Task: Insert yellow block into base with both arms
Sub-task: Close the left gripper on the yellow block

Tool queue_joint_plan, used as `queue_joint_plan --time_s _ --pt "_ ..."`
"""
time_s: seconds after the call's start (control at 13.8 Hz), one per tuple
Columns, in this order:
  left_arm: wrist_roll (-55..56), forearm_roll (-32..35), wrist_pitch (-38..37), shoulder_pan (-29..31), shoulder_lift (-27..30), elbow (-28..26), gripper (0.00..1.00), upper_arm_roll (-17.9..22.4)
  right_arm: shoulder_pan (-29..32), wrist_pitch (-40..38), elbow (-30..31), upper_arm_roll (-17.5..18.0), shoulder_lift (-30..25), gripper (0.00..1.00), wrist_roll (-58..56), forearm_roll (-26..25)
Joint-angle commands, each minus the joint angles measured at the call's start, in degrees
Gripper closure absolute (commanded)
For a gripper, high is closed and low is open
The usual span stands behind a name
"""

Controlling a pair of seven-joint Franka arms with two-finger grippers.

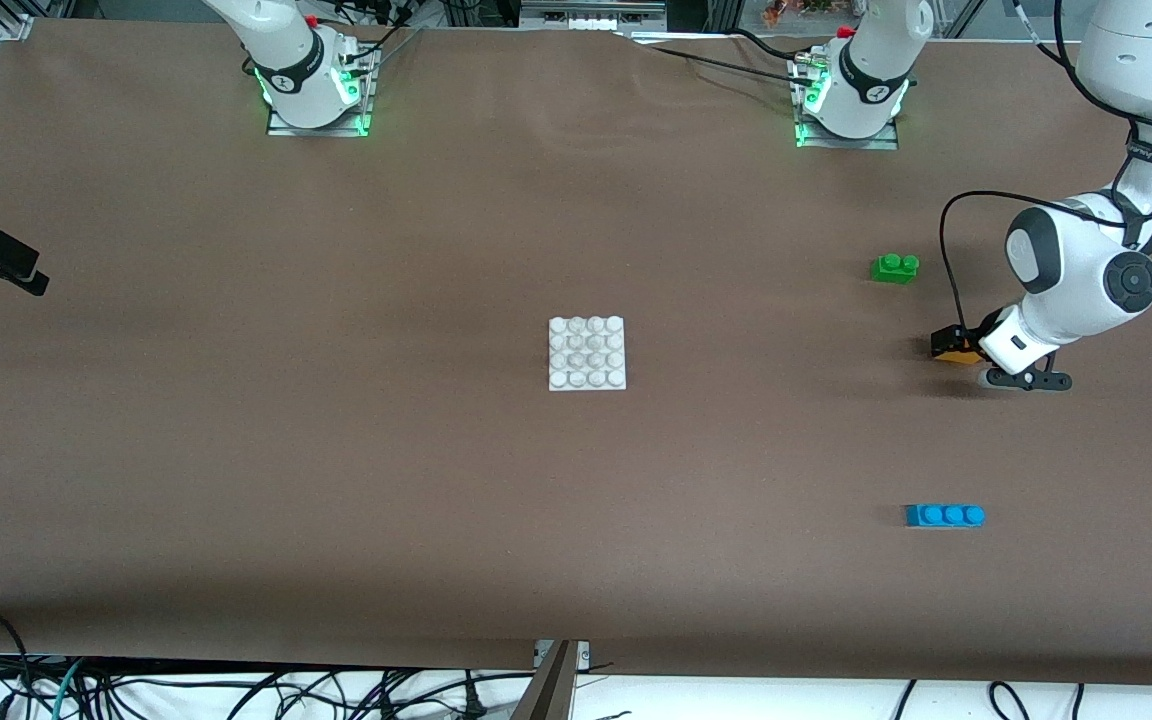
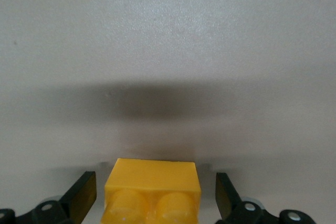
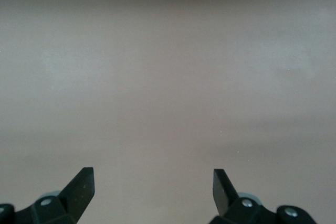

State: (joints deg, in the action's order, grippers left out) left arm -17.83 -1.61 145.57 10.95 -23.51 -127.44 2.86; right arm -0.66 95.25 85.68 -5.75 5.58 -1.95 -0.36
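Left tool: mine, low at the tabletop toward the left arm's end, fingers spread wide either side of the yellow block, neither touching it.

Yellow block: flat on the tabletop, studs up, long axis crossing between my fingers.

Step, as I judge it: pre-grasp. Next: clamp squarely, lift, carry to the base, mid-table, well apart.

Right tool: released, waiting over bare tabletop at the right arm's end.

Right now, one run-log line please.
left gripper: open around yellow block | right gripper: open, waiting | base: bare
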Motion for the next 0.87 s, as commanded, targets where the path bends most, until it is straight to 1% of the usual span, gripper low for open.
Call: queue_joint_plan --time_s 0.0,0.15,0.29,0.36,0.51,0.58,0.65,0.73,0.8 --pt "-0.10 0.20 0.15 0.56 2.77 -2.46 0.00 -0.32 0.40 0.11 0.28 0.30 -0.31 0.00 -0.78 0.28" --pt "-0.10 0.20 0.06 0.56 3.12 -2.72 0.02 -0.32 0.48 0.11 0.28 0.30 -0.31 0.00 -0.78 0.28" --pt "-0.10 0.20 -0.11 0.56 3.39 -2.72 0.19 -0.32 0.48 0.11 0.28 0.30 -0.31 0.00 -0.78 0.28" --pt "-0.10 0.20 -0.11 0.56 3.65 -2.72 0.29 -0.32 0.48 0.11 0.28 0.30 -0.31 0.00 -0.78 0.28" --pt "-0.71 0.20 -0.11 0.56 3.74 -2.72 0.65 -0.32 0.48 0.11 0.28 0.30 -0.31 0.00 -0.78 0.28" --pt "-0.71 0.20 -0.11 0.56 3.74 -2.72 0.84 -0.32 0.48 0.11 0.28 0.30 -0.31 0.00 -0.78 0.28" --pt "-0.71 0.20 -0.20 0.56 3.74 -2.72 0.97 -0.32 0.48 0.11 0.28 0.30 -0.31 0.00 -0.78 0.28" --pt "-0.71 0.20 -0.20 0.56 4.09 -2.64 1.00 -0.32 0.48 0.11 0.28 0.30 -0.31 0.00 -0.78 0.28" --pt "-0.54 0.20 -0.38 0.65 5.22 -2.46 1.00 -0.32 0.48 0.11 0.28 0.30 -0.31 0.00 -0.78 0.28"
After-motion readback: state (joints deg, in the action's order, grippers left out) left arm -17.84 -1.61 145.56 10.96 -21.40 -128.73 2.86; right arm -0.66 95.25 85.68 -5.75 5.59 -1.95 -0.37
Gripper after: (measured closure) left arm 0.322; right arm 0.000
